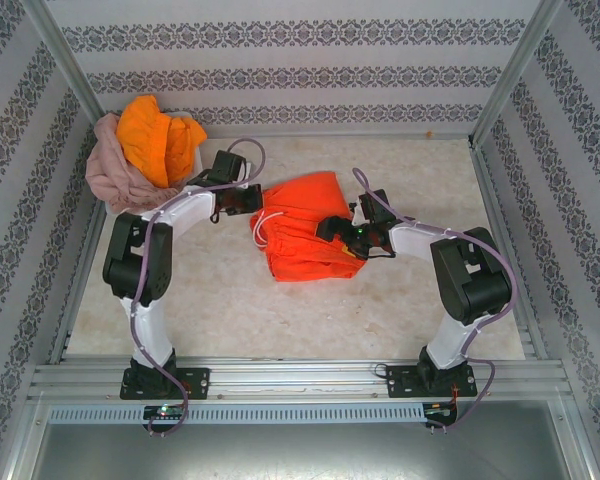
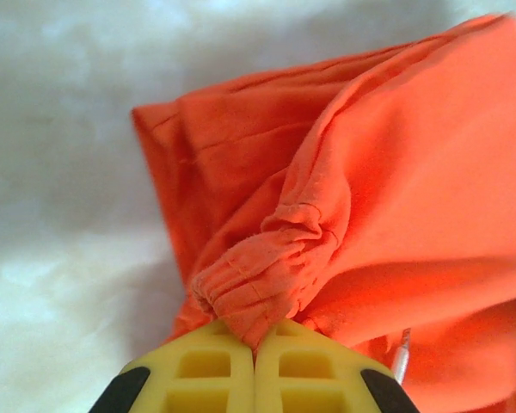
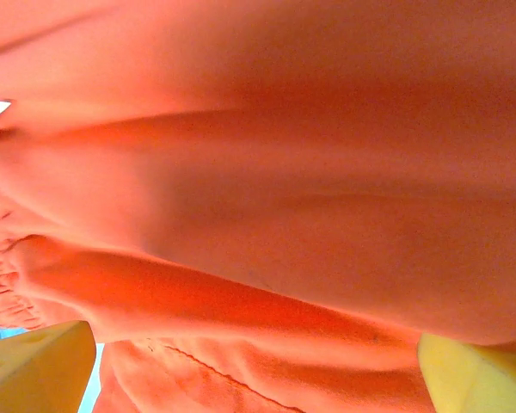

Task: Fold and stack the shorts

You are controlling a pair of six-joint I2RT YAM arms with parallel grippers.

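Left tool (image 2: 255, 340) pinches the red-orange shorts (image 2: 370, 215) (at the bunched waist) — right tool (image 1: 332, 228) is spread wide, up against their right side.

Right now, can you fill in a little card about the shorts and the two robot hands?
red shorts: bunched up in the middle of the table, not folded flat yet
left gripper: shut, pinching the gathered waistband of the red shorts
right gripper: open, fingers wide apart, at the right side of the red shorts
pink shorts: heaped at the far left corner
yellow shorts: lying on top of the pink shorts, crumpled
neat stack: none yet
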